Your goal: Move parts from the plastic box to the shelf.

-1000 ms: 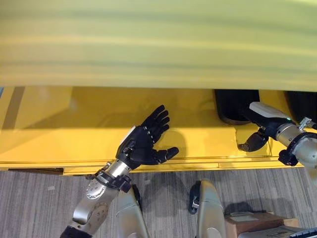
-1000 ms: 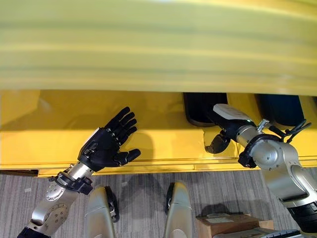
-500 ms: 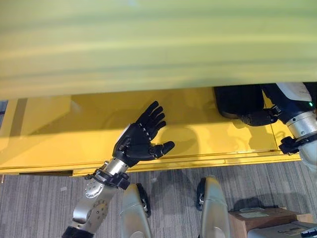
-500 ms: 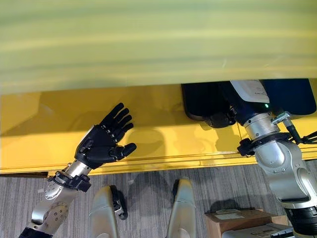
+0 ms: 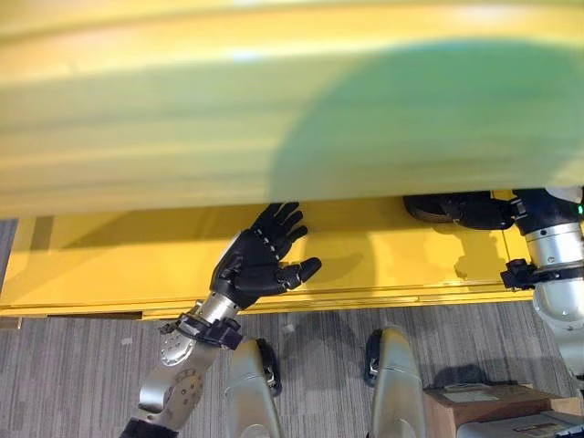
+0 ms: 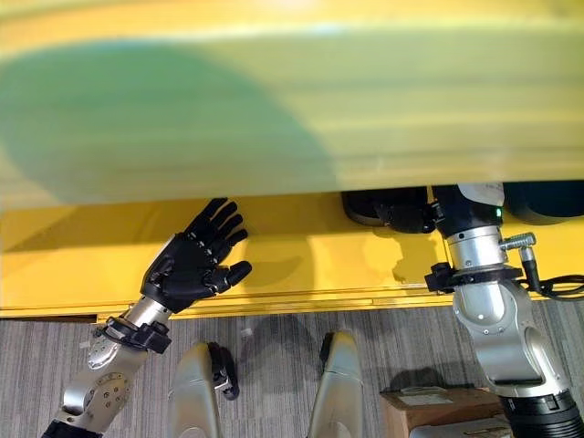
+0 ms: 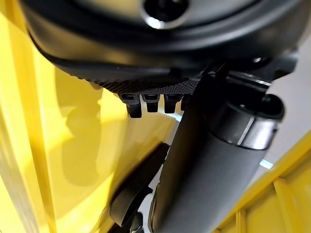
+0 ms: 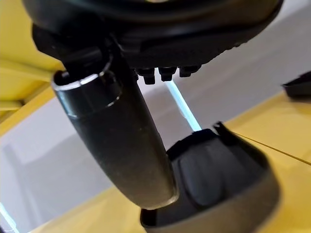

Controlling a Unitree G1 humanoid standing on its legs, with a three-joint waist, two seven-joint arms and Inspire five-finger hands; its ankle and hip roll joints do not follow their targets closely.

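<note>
- On the yellow shelf [image 5: 109,265], right side: black part [image 6: 379,208] sits under the upper board; right robot hand [image 6: 411,217] touches it, grip not readable.
- Left robot hand [image 5: 254,265] spread wide, empty, above the shelf board.
- Judgement: no part being placed; plastic box contents unknown.
</note>
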